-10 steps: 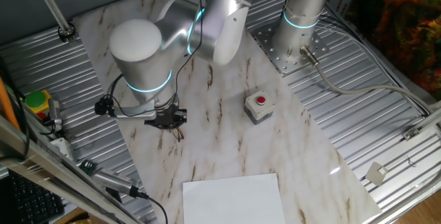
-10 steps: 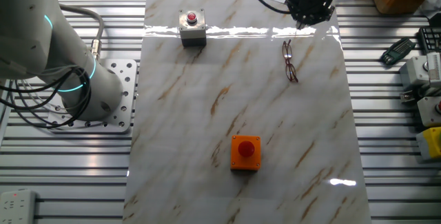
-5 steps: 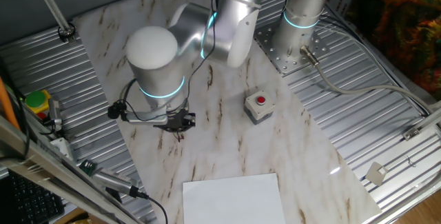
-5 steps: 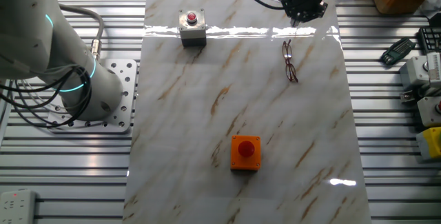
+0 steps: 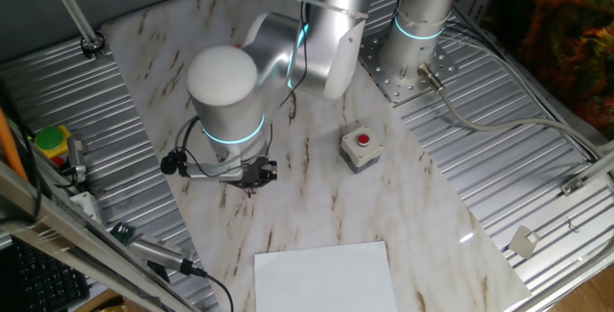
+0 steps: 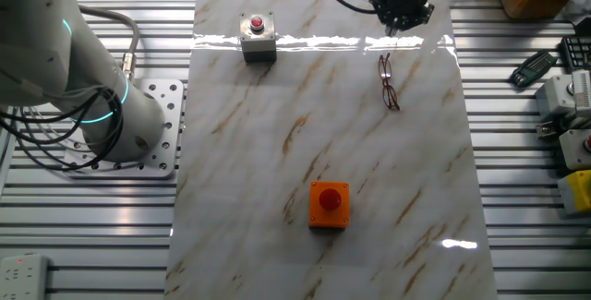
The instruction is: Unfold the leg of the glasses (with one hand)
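Over the last second the gripper (image 6: 400, 21) has drifted sideways, closer above the glasses (image 6: 389, 81) lying folded on the marble; its jaws are shut, approach continuing.

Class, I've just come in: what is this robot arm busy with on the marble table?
The arm has its gripper poised just above one end of the glasses, which lie untouched on the table. The jaws are shut. The grey button box and orange button box sit apart, untouched.
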Tool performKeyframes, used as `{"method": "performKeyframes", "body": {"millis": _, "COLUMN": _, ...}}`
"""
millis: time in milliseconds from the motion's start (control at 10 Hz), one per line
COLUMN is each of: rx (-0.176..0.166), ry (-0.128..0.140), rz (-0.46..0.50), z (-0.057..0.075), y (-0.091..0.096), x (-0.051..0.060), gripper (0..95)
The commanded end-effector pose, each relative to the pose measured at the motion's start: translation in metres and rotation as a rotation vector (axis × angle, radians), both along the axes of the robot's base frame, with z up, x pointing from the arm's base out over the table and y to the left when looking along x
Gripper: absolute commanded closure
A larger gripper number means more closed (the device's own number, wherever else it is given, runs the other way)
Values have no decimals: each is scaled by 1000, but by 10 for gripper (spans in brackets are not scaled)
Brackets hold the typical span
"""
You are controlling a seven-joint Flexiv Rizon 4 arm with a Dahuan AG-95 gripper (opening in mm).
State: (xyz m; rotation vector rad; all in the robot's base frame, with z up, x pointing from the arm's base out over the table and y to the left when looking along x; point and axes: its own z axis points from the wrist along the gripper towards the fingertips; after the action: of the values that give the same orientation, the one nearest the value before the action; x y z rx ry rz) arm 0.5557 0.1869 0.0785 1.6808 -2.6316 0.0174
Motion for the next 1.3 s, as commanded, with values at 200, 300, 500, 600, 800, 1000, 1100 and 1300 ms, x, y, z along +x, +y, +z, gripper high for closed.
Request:
{"method": "performKeyframes", "body": {"millis": 200, "rx": -15, "ry": -3, "rz": 5, "z": -2, "y": 0, "x": -1, "gripper": 950}}
{"method": "performKeyframes", "body": {"millis": 300, "rx": -14, "ry": -3, "rz": 4, "z": -4, "y": -1, "x": -1, "gripper": 950}}
{"method": "performKeyframes", "body": {"millis": 500, "rx": -15, "ry": -4, "rz": 5, "z": -7, "y": -1, "x": -1, "gripper": 950}}
{"method": "performKeyframes", "body": {"millis": 600, "rx": -19, "ry": -6, "rz": 7, "z": -9, "y": -1, "x": -1, "gripper": 950}}
{"method": "performKeyframes", "body": {"millis": 800, "rx": -23, "ry": -13, "rz": 7, "z": -15, "y": -2, "x": -2, "gripper": 950}}
{"method": "performKeyframes", "body": {"millis": 1000, "rx": -33, "ry": -13, "rz": 10, "z": -17, "y": -2, "x": -2, "gripper": 950}}
{"method": "performKeyframes", "body": {"millis": 1100, "rx": -39, "ry": -14, "rz": 13, "z": -18, "y": -2, "x": -2, "gripper": 950}}
{"method": "performKeyframes", "body": {"millis": 1300, "rx": -55, "ry": -16, "rz": 27, "z": -20, "y": -2, "x": -1, "gripper": 950}}
